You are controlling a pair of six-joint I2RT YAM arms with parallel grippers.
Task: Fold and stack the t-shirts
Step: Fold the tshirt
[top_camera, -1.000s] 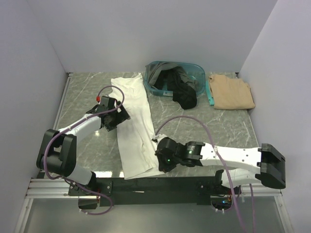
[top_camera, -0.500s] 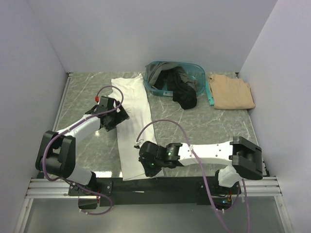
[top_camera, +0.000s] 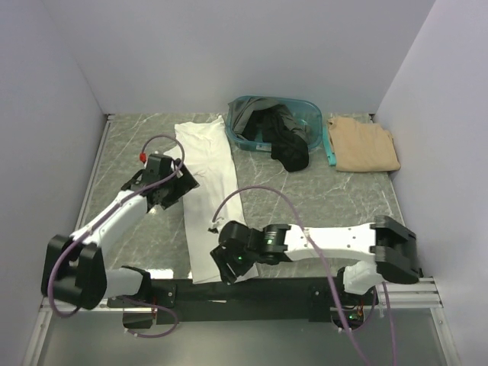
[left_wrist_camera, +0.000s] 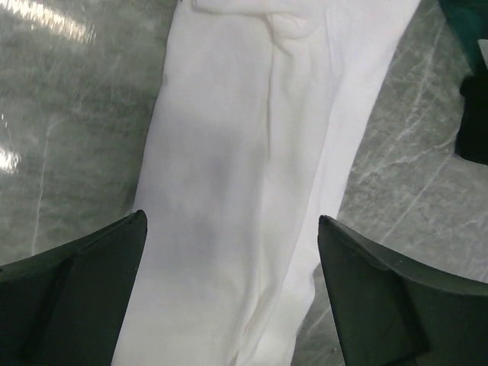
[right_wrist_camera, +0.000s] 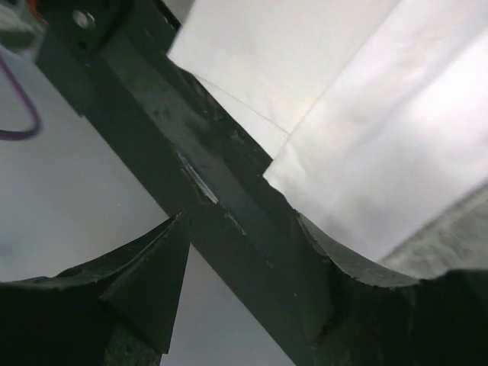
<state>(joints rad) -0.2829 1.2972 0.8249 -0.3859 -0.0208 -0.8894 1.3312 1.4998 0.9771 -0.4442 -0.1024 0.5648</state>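
Right gripper [top_camera: 223, 268] has swung left to the near hem of the white t-shirt [top_camera: 207, 175], a long strip down the table [top_camera: 347, 194]; left gripper [top_camera: 181, 185] has eased off its left edge. Left wrist: fingers [left_wrist_camera: 76, 290] spread wide, empty, above the cloth. Right wrist: fingers [right_wrist_camera: 114, 305] parted, holding nothing, hem just beyond. Soft, light, floppy stuff, probably best pinched at the near corners, through every layer.
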